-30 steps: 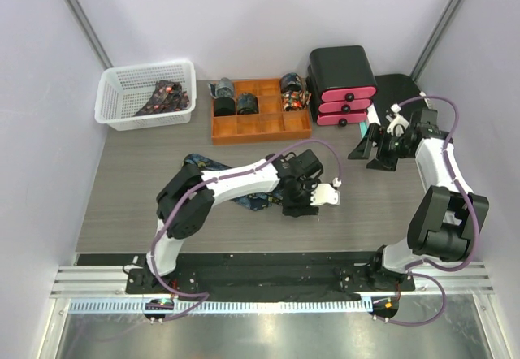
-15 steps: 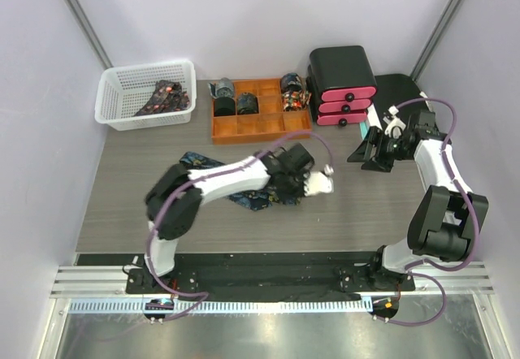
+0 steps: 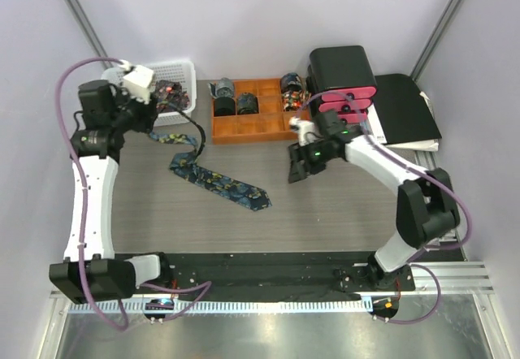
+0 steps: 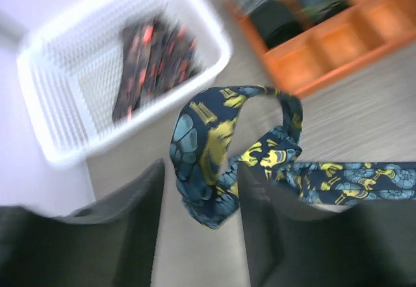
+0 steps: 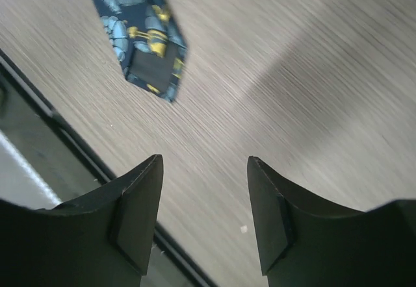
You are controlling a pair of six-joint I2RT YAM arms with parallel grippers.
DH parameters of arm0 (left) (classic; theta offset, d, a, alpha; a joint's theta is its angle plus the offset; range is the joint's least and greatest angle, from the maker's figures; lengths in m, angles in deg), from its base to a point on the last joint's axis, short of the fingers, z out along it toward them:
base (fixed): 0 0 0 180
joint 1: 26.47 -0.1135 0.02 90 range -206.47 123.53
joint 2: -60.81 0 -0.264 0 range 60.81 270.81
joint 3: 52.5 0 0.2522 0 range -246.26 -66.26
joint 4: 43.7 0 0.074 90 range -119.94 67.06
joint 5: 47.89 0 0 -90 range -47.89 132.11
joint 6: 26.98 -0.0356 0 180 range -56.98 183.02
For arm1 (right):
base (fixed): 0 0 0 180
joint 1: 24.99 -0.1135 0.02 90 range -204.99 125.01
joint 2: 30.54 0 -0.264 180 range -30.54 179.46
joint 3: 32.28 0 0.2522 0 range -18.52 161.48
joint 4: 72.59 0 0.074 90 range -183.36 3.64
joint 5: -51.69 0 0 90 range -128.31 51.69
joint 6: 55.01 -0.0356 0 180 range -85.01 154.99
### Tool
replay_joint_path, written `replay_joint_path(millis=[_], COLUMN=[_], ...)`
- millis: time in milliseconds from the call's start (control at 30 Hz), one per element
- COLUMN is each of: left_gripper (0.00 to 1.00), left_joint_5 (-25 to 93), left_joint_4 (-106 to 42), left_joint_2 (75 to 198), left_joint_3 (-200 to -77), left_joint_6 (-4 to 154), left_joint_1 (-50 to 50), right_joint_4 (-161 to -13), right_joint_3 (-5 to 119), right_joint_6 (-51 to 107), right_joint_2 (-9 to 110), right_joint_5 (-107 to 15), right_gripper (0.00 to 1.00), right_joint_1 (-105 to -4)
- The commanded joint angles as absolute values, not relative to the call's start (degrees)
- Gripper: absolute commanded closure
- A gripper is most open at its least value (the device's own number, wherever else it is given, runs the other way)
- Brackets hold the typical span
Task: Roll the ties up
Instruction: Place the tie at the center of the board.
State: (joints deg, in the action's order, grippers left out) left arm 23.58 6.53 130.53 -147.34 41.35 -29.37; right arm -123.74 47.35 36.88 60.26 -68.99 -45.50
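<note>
A navy tie with teal-gold pattern (image 3: 219,184) lies stretched out diagonally on the table, wide pointed end (image 5: 153,73) towards the front. Its narrow end (image 4: 208,163) is bunched in a loop between the fingers of my left gripper (image 4: 201,170), which is open beside the white basket (image 3: 122,109); a small gap shows on the left side. My left gripper (image 3: 149,123) hovers at the far left. My right gripper (image 3: 294,168) is open and empty over bare table right of the tie's wide end. Several rolled ties (image 3: 223,89) sit in the orange tray (image 3: 260,136).
The white basket (image 4: 58,124) holds a dark tie with red pattern (image 3: 166,92). A black and pink drawer unit (image 3: 341,79) and a black folder (image 3: 406,107) stand at the back right. The table's front edge and black rail (image 5: 39,124) lie well in front of my right gripper.
My left arm has swung from the table's middle to the far left by the basket, and the tie now lies stretched out. My right gripper has come from the right side to the middle.
</note>
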Motion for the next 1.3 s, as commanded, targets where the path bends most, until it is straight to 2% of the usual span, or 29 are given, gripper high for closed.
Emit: replay_joint_path(millis=[0, 33, 100, 133, 267, 433, 533, 600, 633, 733, 867, 967, 1000, 1133, 1267], left_gripper=[0.40, 0.29, 0.21, 0.11, 0.06, 0.06, 0.06, 0.06, 0.06, 0.08, 0.10, 0.15, 0.19, 0.32, 0.39], left_joint_5=[20.66, 19.71, 18.99, 19.78, 21.19, 20.14, 19.09, 17.68, 17.33, 14.87, 9.68, 11.69, 12.92, 15.20, 17.31], left_joint_4=[11.11, 10.76, 9.88, 9.44, 8.65, 10.76, 11.19, 11.55, 11.64, 13.29, 18.48, 22.44, 22.62, 20.87, 18.23], left_joint_2=[131.75, 131.13, 129.29, 128.58, 127.61, 129.81, 130.42, 130.95, 131.30, 132.61, 134.64, 136.22, 136.49, 138.77, 144.38], left_joint_3=[-143.79, -142.56, -141.33, -140.28, -139.30, -141.14, -141.23, -141.23, -141.15, -141.23, -141.06, -139.05, -138.25, -136.22, -140.60], left_joint_6=[47.18, 47.81, 48.69, 48.78, 48.96, 48.52, 48.00, 47.55, 47.47, 46.51, 40.37, 33.77, 31.49, 29.62, 28.84], left_joint_1=[-40.08, -42.97, -44.05, -44.05, -44.14, -44.14, -44.14, -44.05, -44.14, -44.05, -43.26, -39.05, -36.69, -33.16, -30.08], right_joint_4=[-118.88, -118.53, -117.48, -117.12, -116.85, -117.38, -117.73, -117.65, -117.73, -118.52, -122.02, -123.35, -123.62, -126.60, -129.15], right_joint_3=[53.36, 55.20, 56.88, 58.63, 62.86, 63.40, 59.36, 54.81, 53.21, 46.71, 37.49, 29.75, 26.95, 25.60, 27.97], right_joint_6=[41.84, 42.37, 42.72, 42.90, 44.04, 45.01, 47.29, 49.49, 50.19, 52.82, 60.28, 71.26, 73.99, 86.38, 87.72], right_joint_2=[65.77, 67.09, 71.05, 72.45, 78.78, 84.50, 84.24, 83.46, 82.49, 78.20, 69.51, 61.17, 59.65, 54.63, 53.39], right_joint_5=[-57.48, -56.34, -54.23, -53.44, -49.83, -47.19, -44.57, -42.36, -41.05, -39.72, -38.58, -33.50, -32.78, -31.98, -33.56], right_gripper=[0.43, 0.43, 0.44, 0.44, 0.46, 0.53, 0.63, 0.74, 0.84, 0.99, 0.99, 0.99, 0.99, 0.99, 0.99], right_joint_1=[-58.08, -59.78, -62.95, -65.66, -70.77, -72.80, -72.80, -72.45, -72.10, -68.59, -59.38, -48.84, -42.54, -31.79, -26.75])
